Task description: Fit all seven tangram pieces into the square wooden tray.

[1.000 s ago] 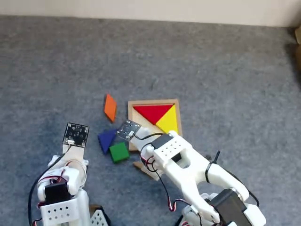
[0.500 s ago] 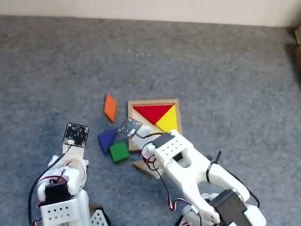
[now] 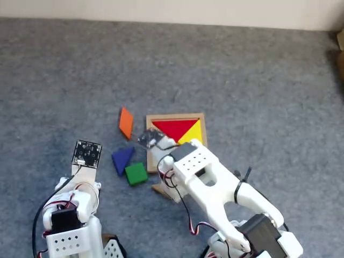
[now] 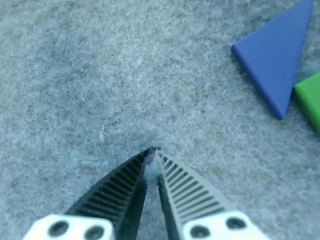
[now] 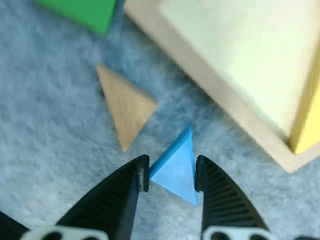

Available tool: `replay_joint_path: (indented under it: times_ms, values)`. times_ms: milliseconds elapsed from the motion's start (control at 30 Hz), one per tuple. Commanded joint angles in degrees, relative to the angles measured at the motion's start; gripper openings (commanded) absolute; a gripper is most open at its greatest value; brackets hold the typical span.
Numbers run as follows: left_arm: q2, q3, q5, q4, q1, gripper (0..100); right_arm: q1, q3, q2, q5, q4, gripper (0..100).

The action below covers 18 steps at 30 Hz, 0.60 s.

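**Right jaws pinch a light blue triangle beside the tray**

The square wooden tray (image 3: 174,115) lies on the grey-felted bench (image 3: 242,70). A red triangle (image 3: 173,129) sits inside it along the far rim. A yellow triangle (image 3: 196,132) touches the red one along its slanted edge and is partly covered by the right arm (image 3: 200,171), which reaches over the tray's near half.

In the right wrist view, the right jaws close on a light blue triangle (image 5: 177,167), one finger against each side. The piece hangs over the felt just outside the tray's rim (image 5: 210,95), and the tray's pale floor shows beyond that rim. A plain wooden triangle (image 5: 125,107) lies flat on the bench just beside the blue one, apart from it. A green square (image 5: 80,11) lies farther off.

From above, the green square (image 3: 136,173) sits just outside the tray's near left corner. A dark blue triangle (image 3: 121,158) touches it at a corner, and an orange parallelogram (image 3: 126,122) lies apart, beyond them. The wooden triangle (image 3: 164,191) peeks out under the right arm.

The left arm (image 3: 75,215) stands left of the pieces. The left jaws are pressed together at the tips with nothing between them, over bare felt. The dark blue triangle (image 4: 277,55) and the green square (image 4: 310,100) lie off to one side of them.
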Motion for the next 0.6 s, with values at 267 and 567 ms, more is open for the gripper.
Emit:
replay_joint_path:
  times_ms: [267,567]
  values:
    - [-0.3,1.1,0.4,0.2,-0.3,1,-0.5,-11.6,-0.3,-25.2,-0.3,12.3]
    - [-0.3,1.1,0.4,0.2,-0.3,1,-0.5,-10.9,-0.2,-50.1,-10.7,12.7]
